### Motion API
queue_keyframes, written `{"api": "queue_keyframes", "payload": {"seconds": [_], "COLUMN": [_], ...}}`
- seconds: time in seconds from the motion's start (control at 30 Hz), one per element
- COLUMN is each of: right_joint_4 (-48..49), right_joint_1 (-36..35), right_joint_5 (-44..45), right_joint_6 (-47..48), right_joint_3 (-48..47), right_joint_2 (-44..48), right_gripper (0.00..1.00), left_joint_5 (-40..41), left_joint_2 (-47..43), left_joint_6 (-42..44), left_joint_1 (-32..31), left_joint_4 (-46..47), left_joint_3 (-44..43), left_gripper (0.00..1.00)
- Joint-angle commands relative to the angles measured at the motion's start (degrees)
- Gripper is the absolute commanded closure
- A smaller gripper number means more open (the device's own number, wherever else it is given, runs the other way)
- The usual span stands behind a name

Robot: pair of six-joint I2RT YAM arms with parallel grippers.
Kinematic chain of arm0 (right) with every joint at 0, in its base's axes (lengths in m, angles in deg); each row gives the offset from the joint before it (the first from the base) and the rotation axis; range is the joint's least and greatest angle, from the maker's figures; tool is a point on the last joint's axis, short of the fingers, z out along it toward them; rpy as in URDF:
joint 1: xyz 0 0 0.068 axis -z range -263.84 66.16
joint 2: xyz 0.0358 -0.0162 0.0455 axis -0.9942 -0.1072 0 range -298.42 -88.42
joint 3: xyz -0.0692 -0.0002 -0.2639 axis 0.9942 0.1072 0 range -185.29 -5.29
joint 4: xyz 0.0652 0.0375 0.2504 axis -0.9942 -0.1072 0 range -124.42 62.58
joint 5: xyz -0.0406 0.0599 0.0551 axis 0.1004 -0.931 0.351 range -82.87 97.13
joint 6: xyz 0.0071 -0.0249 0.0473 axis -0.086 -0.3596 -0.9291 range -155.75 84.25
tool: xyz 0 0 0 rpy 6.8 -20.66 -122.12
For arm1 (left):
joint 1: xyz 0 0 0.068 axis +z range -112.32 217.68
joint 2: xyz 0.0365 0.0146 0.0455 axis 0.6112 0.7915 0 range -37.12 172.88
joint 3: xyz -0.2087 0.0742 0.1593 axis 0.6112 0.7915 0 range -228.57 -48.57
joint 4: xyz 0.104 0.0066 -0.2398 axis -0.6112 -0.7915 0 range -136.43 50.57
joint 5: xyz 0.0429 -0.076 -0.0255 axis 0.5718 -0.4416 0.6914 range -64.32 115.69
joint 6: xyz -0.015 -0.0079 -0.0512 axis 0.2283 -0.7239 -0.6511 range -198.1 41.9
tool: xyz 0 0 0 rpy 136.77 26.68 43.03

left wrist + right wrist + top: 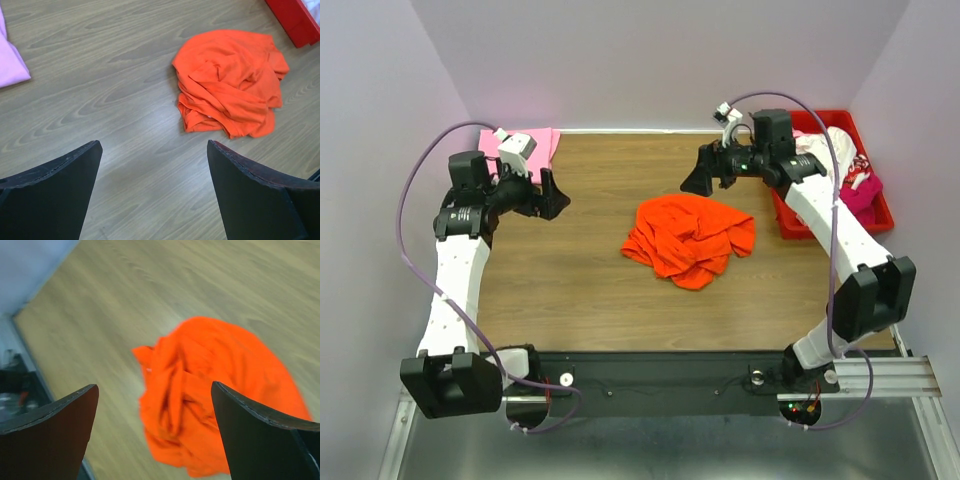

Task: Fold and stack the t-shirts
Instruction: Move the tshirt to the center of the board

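Arms bent inward, left claw [555,198] and right claw [698,182] gape wide, flanking the orange t-shirt [690,238].

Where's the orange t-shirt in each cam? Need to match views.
Top external: crumpled bright orange cloth t-shirt in the middle of the picture.
Left wrist: orange t-shirt upper right, near the red plastic crate in the corner.
Right wrist: orange t-shirt centre to lower right, blurred.
Shared landmark: wood-grain tabletop in all three; the crate shows only in top external and left wrist.
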Motion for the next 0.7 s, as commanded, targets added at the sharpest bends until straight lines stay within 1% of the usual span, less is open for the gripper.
{"api": "queue_keyframes", "payload": {"seconds": [0.0,0.1,0.13,0.17,0.2,0.23,0.27,0.37,0.43,0.47,0.53,0.57,0.67], "right_joint_4": [-4.4,-6.8,-7.5,-7.7,-7.9,-7.9,-7.9,-7.9,-7.9,-7.8,-7.7,-7.7,-7.5], "right_joint_1": [1.2,1.7,2.0,2.5,3.6,4.6,5.5,9.8,12.2,13.1,13.6,14.0,14.2], "right_joint_5": [9.9,15.7,17.0,18.3,20.1,21.0,21.5,22.9,23.6,24.6,25.3,25.6,26.1], "right_joint_6": [9.5,13.3,14.0,14.8,16.2,16.7,17.2,18.8,19.3,19.9,20.4,20.5,20.3], "right_joint_3": [4.2,10.6,12.1,13.7,16.0,17.1,17.8,18.6,17.9,17.7,17.4,17.0,16.2], "right_joint_2": [6.6,8.1,8.7,8.8,8.6,8.3,7.9,4.6,2.7,0.9,-1.0,-2.7,-5.5], "right_gripper": [0.00,0.00,0.01,0.04,0.05,0.06,0.09,0.16,0.19,0.20,0.22,0.24,0.27], "left_joint_5": [-4.8,-4.9,-3.2,-2.1,0.6,1.9,3.0,6.6,8.7,10.0,10.9,11.4,14.2], "left_joint_2": [0.3,1.2,2.1,2.6,3.9,3.9,4.9,7.2,10.0,11.1,13.7,16.3,21.4], "left_joint_6": [5.9,10.7,11.5,12.1,12.8,13.1,13.2,13.3,13.8,13.9,13.9,13.9,14.0], "left_joint_1": [0.1,-2.3,-3.6,-4.2,-9.5,-11.6,-13.5,-21.5,-25.0,-28.6,-32.2,-35.3,-39.7], "left_joint_4": [0.4,0.3,0.4,0.4,0.9,1.4,2.0,5.8,7.8,8.3,9.6,9.9,12.5], "left_joint_3": [0.2,2.6,3.6,4.0,4.7,5.2,5.7,7.4,7.2,6.9,5.5,5.0,3.9], "left_gripper": [0.01,0.02,0.03,0.08,0.11,0.13,0.17,0.21,0.22,0.22,0.22,0.21,0.17]}}
